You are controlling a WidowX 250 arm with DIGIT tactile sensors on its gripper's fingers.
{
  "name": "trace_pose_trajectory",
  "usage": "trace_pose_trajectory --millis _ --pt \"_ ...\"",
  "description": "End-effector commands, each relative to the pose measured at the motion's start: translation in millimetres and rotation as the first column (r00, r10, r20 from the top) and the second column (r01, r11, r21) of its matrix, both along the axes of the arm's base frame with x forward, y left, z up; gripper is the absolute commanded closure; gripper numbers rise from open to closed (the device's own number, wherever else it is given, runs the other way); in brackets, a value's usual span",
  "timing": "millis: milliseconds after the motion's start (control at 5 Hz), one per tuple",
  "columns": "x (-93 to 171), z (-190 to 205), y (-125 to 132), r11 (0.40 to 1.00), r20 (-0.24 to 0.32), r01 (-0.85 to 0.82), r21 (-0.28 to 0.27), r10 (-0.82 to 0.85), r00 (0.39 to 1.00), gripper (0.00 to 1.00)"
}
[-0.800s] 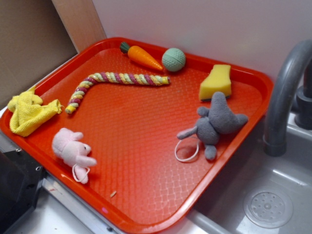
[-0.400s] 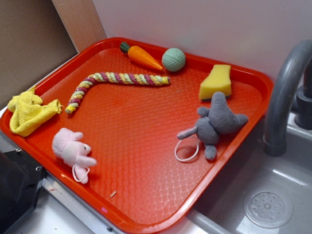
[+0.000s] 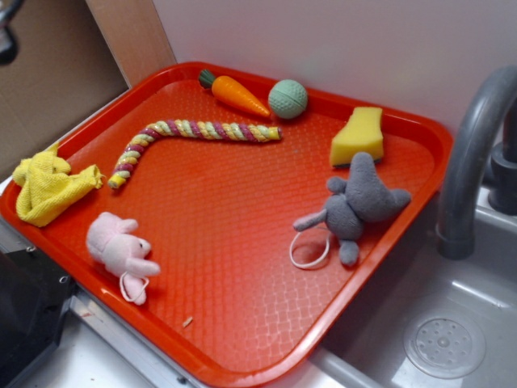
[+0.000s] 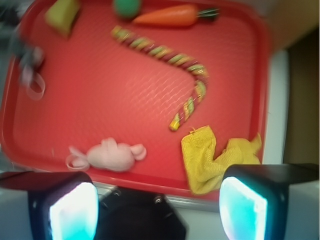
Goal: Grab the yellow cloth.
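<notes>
WidowX gripper [image 4: 157,210], wrist view: black body w/ pale glowing fingers.

Two fingers [image 4: 74,212] sit at the bottom corners of the wrist frame, each a blocky black shell w/ rounded top edges; inner faces are flat pads, white-to-cyan, bright, almost lit-looking, blurred. Right finger's black housing looks wider, w/ a squared top. Between them, low centre, is a dark angular mount piece, matte black, w/ two small round silvery screws near its top edge. Exterior view shows only a dark, out-of-focus bit of the robot at top-left corner; detail can't be made out. No markings readable.
</notes>
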State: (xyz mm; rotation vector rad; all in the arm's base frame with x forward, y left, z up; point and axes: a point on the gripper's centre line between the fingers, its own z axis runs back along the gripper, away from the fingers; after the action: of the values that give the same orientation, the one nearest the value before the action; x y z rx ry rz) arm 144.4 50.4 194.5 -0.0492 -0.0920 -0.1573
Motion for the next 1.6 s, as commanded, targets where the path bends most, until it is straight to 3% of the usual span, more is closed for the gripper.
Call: trace_pose_trajectory --millis 0,200,400,600,800,1000,1400 --pt "-16 -61 61 0.988 -0.087 0.145 -0.056 -0.15 0.985 0.0" --pt "-13 -95 70 0.991 -0.123 0.131 0.005 -0.129 0.984 0.0" --pt "0 -133 78 0.988 -0.097 0.141 0.065 -0.135 0.986 0.0" --pt "13 -161 75 0.984 -0.093 0.136 0.118 -0.126 0.988 0.0" --pt "16 -180 68 0.981 -0.127 0.083 0.177 -0.061 0.99 0.0" --pt "12 -178 66 0.983 -0.111 0.058 0.174 -0.039 0.993 1.0" --pt "9 -179 64 0.981 -0.107 0.06 0.183 -0.041 0.993 1.0"
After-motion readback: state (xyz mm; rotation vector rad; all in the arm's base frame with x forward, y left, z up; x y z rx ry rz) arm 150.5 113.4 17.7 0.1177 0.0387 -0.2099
